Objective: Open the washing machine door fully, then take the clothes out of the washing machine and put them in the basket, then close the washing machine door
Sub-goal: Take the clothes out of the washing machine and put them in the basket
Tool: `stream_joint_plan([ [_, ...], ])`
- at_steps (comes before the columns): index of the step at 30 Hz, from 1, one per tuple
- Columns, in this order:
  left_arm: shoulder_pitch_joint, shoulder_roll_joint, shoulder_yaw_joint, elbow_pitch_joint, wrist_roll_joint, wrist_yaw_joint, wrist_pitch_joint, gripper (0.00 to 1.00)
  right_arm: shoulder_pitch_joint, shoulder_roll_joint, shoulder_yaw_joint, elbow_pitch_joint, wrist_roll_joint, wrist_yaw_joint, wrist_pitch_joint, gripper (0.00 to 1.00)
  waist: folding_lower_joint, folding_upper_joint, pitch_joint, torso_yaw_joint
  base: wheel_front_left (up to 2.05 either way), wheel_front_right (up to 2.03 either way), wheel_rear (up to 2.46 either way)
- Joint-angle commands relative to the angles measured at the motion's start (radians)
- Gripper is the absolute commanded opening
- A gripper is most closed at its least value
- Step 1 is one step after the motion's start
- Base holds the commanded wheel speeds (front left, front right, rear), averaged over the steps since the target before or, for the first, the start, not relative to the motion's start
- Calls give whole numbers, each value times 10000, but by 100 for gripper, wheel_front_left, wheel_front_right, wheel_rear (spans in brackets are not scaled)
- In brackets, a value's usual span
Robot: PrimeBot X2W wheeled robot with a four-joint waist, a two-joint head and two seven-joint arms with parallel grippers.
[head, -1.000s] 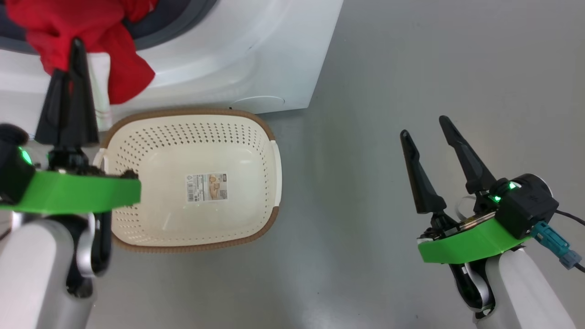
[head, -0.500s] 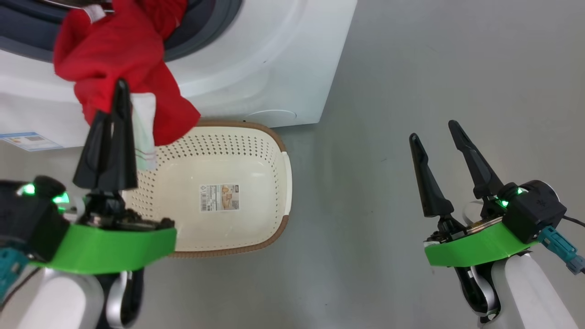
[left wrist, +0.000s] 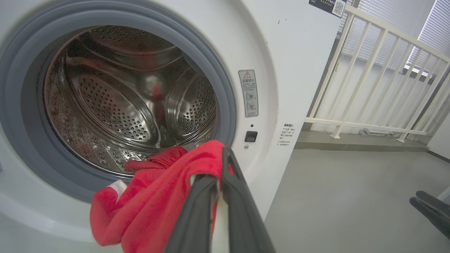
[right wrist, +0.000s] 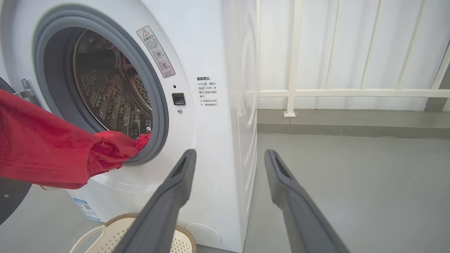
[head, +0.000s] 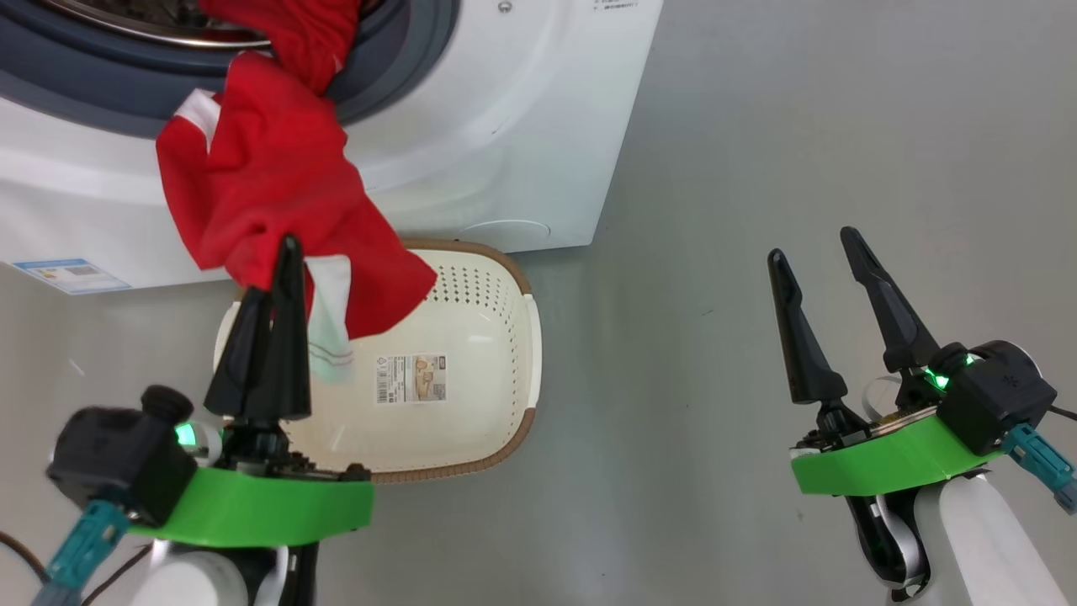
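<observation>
Above one basket (head: pixel 528 337), left gripper (head: pixel 282 278) points forward, clamped on red clothes (head: pixel 269 185) trailing from one washer (head: pixel 505 126), right gripper (head: pixel 812 246) aimed forward too, spread wide, empty.

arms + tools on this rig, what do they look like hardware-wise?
Both match: left tool and right tool each have two long, tapered black fingers on a bright green bracket. A black module with a green light sits beside it, carrying a teal cable connector. Each forearm is pale grey-white.
</observation>
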Motion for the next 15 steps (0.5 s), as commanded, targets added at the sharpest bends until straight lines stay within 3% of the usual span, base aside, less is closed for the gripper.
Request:
stream_joint_plan([
  [1, 62, 116, 343, -25, -103, 50, -68, 0, 191, 19, 200, -305, 51, 63, -63, 100, 0, 0, 25, -5, 0, 0, 0],
  [7, 103, -115, 404, 1442, -442, -116, -447, 0, 157, 19, 270, -351, -1, 63, -63, 100, 0, 0, 215, 19, 0, 0, 0],
  [15, -524, -593, 446, 4397, -906, -845, -1026, 0, 10, 19, 464, -273, -26, 63, -63, 100, 0, 0, 560, -54, 0, 0, 0],
])
